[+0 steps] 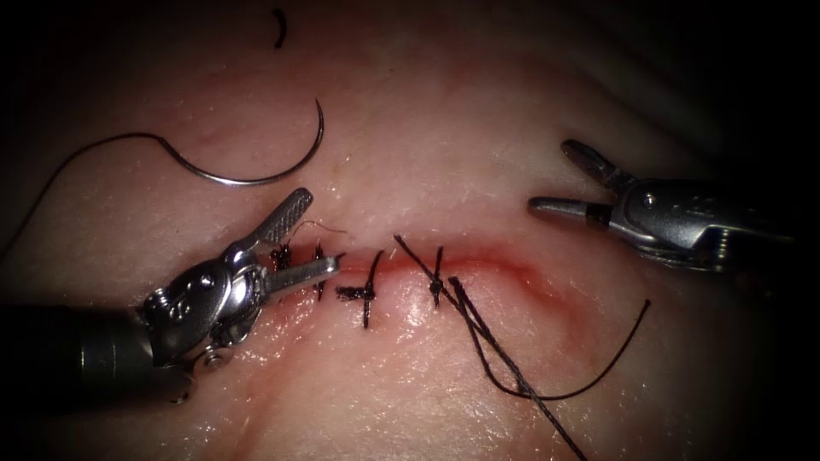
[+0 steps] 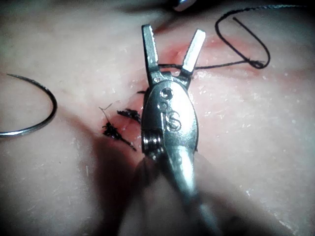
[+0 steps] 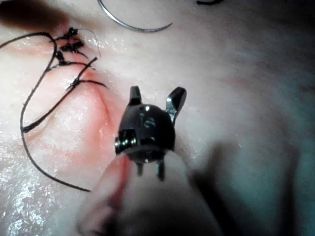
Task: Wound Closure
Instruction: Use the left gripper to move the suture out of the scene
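Nearest the endoscope: left gripper [image 1: 303, 239], jaws spread wide, holding nothing, poised over the left end of the cut [image 1: 478, 260] among the dark stitches [image 1: 367, 292]; seen likewise in the left wrist view [image 2: 173, 48], jaws apart above a strand of thread. Farther right, well apart from the cut: right gripper [image 1: 559, 177], jaws also wide, empty. Lying free on the tissue [image 1: 444, 128], above and left of the cut, not in it: curved needle [image 1: 256, 175], held by neither tool, thread [image 1: 85, 154] trailing off its blunt end leftward. Below the cut's right half: loose loop of thread [image 1: 589, 388] resting on the tissue.
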